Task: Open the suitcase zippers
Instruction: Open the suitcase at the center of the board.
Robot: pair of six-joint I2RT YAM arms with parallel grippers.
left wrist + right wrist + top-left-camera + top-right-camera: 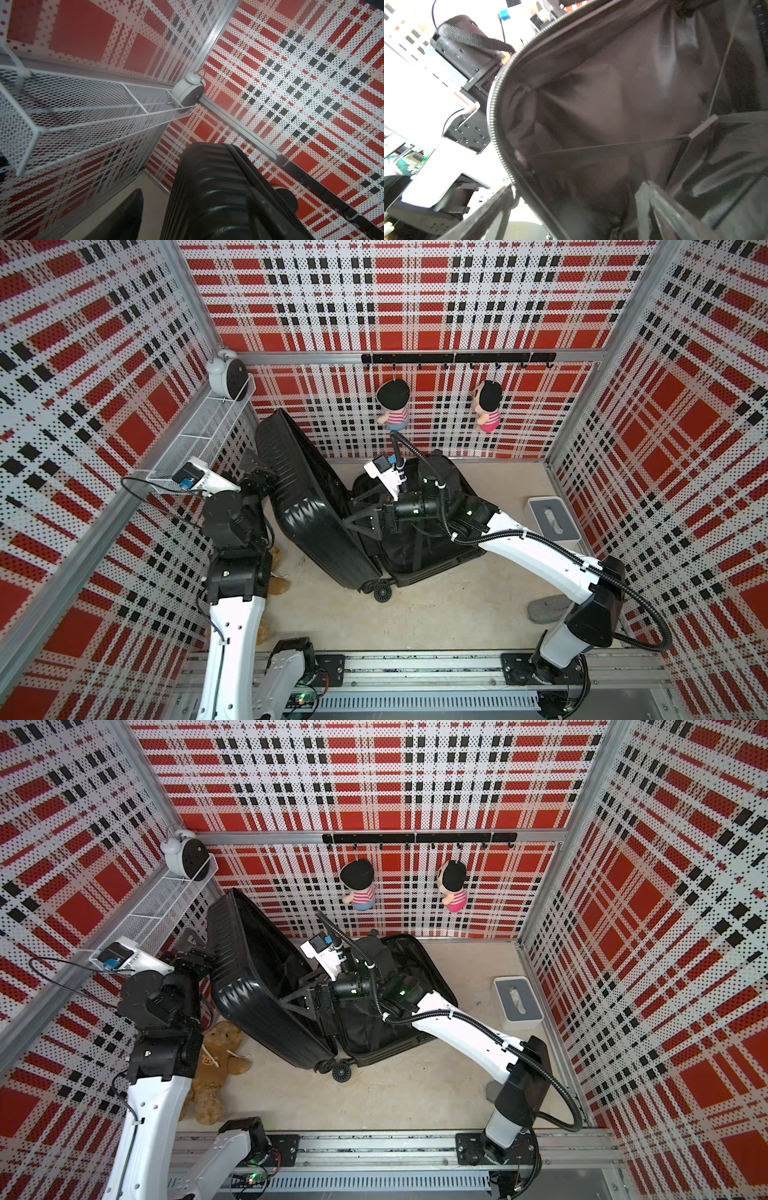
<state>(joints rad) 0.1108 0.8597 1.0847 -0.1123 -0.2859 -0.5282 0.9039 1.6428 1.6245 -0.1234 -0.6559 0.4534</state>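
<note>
Wire shelf (pixel 199 439): on the side wall at 10 o'clock, with an alarm clock (pixel 226 375) at its far end.
Left gripper (pixel 259 470): at 9 o'clock from the case, outside the raised lid (pixel 307 506). The jaws are apart and straddle the lid's edge. The one finger (pixel 129 212) clear in the wrist view is off the shell, so no clamp shows.
Teddy bear (pixel 220 1056): on the floor (pixel 415 614) at 8 o'clock, beside the left arm and apart from the case.
Suitcase (pixel 436 568): mid-floor, toward 12 o'clock. The halves are parted, the ribbed lid is tilted up toward 10 o'clock, the base lies flat, and the wheels (pixel 382 592) are at 6 o'clock.
Zippers (pixel 491 116): the bare coil rounds the lid's rim, unmeshed, beside the black lining (pixel 612 104). I cannot make out the pulls.
Right gripper (pixel 348 512): inside the gap, pointing to 9 o'clock, fingers spread wide and holding nothing. I cannot tell whether the tips touch the lid.
Tissue box (pixel 555 518): at 3 o'clock, well apart.
Done: the unzipping looks finished, since the case gapes.
Left: probably only drawing both arms clear and settling the lid.
</note>
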